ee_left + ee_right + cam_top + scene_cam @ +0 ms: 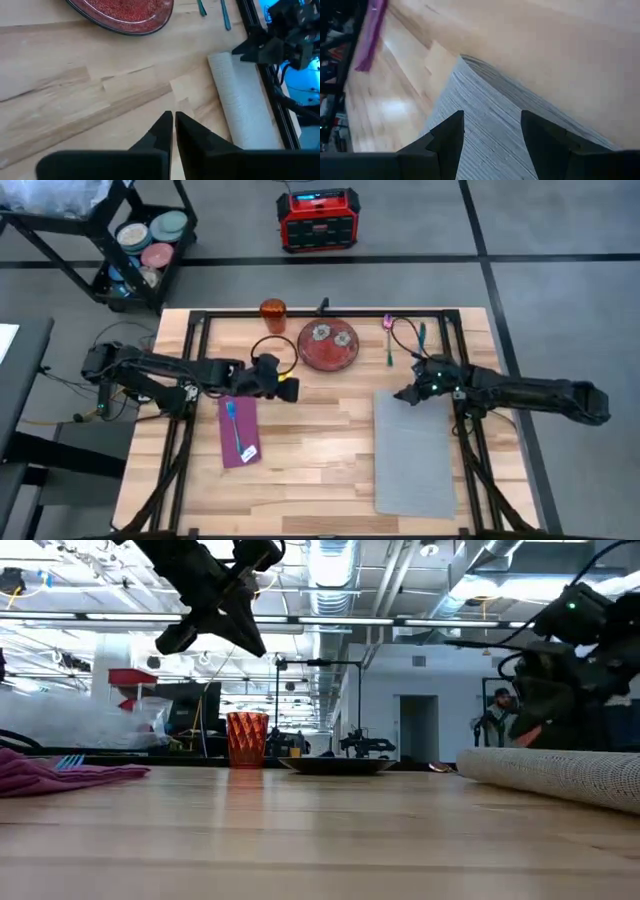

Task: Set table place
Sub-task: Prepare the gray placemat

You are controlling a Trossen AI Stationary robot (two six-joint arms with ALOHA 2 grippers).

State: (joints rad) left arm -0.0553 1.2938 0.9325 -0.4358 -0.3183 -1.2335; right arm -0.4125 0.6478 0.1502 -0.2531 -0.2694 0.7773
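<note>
Pale plank surface (320, 450) carries a grey woven rectangular placemat (415, 452) at its right, the right tool (405, 394) spread apart over its far edge. Round red patterned plate (328, 345) lies farther back. Left tool (288, 389) pinched together, empty.

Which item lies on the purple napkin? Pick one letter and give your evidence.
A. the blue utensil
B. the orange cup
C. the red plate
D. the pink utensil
A: in the high view the blue utensil lies along the purple napkin, while the orange cup and red plate stand apart on the bare table.
</note>
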